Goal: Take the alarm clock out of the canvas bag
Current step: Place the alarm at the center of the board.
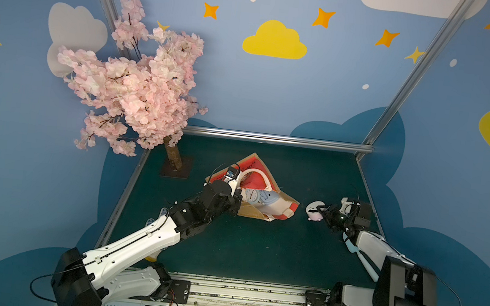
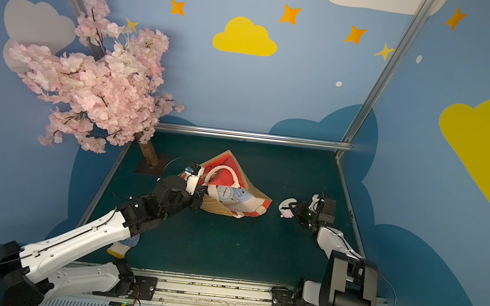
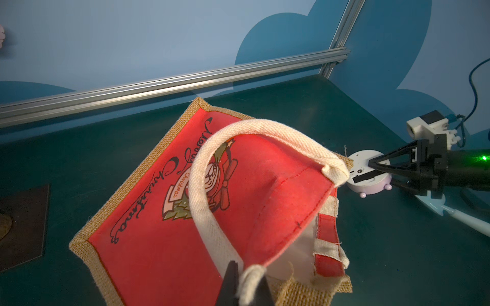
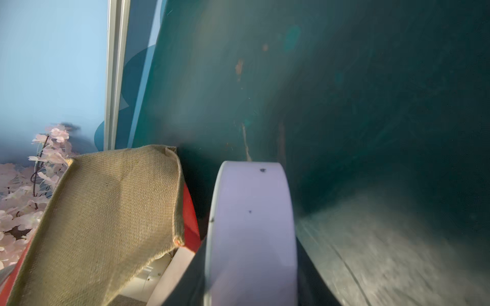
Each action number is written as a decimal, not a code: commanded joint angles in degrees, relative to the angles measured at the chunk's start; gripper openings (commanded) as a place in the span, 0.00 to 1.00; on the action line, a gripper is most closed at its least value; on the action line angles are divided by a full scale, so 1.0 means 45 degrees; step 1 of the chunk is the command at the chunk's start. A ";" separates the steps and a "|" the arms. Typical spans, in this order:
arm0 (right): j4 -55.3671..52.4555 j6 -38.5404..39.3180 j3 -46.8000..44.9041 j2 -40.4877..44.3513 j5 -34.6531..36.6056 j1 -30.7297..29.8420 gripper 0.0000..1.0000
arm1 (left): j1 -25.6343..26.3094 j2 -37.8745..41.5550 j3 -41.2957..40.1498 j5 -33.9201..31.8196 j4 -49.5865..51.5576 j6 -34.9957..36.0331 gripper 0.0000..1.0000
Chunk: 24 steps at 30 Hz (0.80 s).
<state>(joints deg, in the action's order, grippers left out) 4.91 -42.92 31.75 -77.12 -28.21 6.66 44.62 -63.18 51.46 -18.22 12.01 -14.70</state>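
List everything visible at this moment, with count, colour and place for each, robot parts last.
canvas bag: one, tan jute with red panels, lying on its side mid-table.
rope handle: one in clear view, off-white, arching over the red panel.
blue clock: one, light blue with a white face, in the bag's mouth.
lilac alarm clock: one, lilac with a white back, outside the bag on its right.
utensil: one, light blue, long-handled, under the right arm.
glove: one, white with blue dots and a yellow cuff, under the left arm.
blossom tree: one, pink, back left.
table: one, dark green.
left gripper: shut on the rope handle.
right gripper: shut on the lilac alarm clock.
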 commanded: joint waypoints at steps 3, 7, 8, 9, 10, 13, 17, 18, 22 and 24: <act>0.1023 0.0600 0.0844 -0.1088 -0.0376 0.0159 0.27 | 0.0002 0.0190 -0.0110 0.0091 0.0299 0.0028 0.07; 0.1215 0.0689 0.1076 -0.1827 -0.0506 0.0243 0.27 | 0.0006 0.0058 -0.0052 0.0153 0.0256 0.0018 0.07; 0.1267 0.0704 0.1122 -0.1970 -0.0473 0.0259 0.27 | 0.0025 0.0026 -0.0049 0.0166 0.0240 0.0013 0.07; 0.1206 0.0748 0.1246 -0.2147 -0.0429 0.0309 0.28 | 0.0028 0.0027 -0.0049 0.0180 0.0220 -0.0012 0.07; 0.1130 0.0818 0.1365 -0.2306 -0.0431 0.0328 0.29 | 0.0037 0.0034 -0.0049 0.0196 0.0206 -0.0020 0.07; 0.1011 0.0952 0.1940 -0.2875 -0.0511 0.0472 0.31 | 0.0060 0.0016 -0.0081 0.0196 0.0192 -0.0031 0.07; 0.0987 0.1013 0.2520 -0.3746 -0.0583 0.0713 0.32 | 0.0078 0.0004 -0.0161 0.0195 0.0216 -0.0103 0.07; 0.1082 0.0951 0.2588 -0.3942 -0.0661 0.0783 0.32 | 0.0087 0.0016 -0.0176 0.0170 0.0222 -0.0129 0.07; 0.0847 0.1097 0.2889 -0.4300 -0.1134 0.0884 0.40 | 0.0090 0.0112 -0.0215 0.0076 0.0294 -0.0135 0.08; 0.0429 0.1269 0.2773 -0.4001 -0.0981 0.0865 0.44 | 0.0087 0.0182 -0.0235 0.0023 0.0300 -0.0126 0.09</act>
<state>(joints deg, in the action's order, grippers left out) 9.28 -39.11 43.83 -95.77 -32.34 10.39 44.95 -63.26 51.05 -17.78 12.01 -14.79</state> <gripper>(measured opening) 0.434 0.088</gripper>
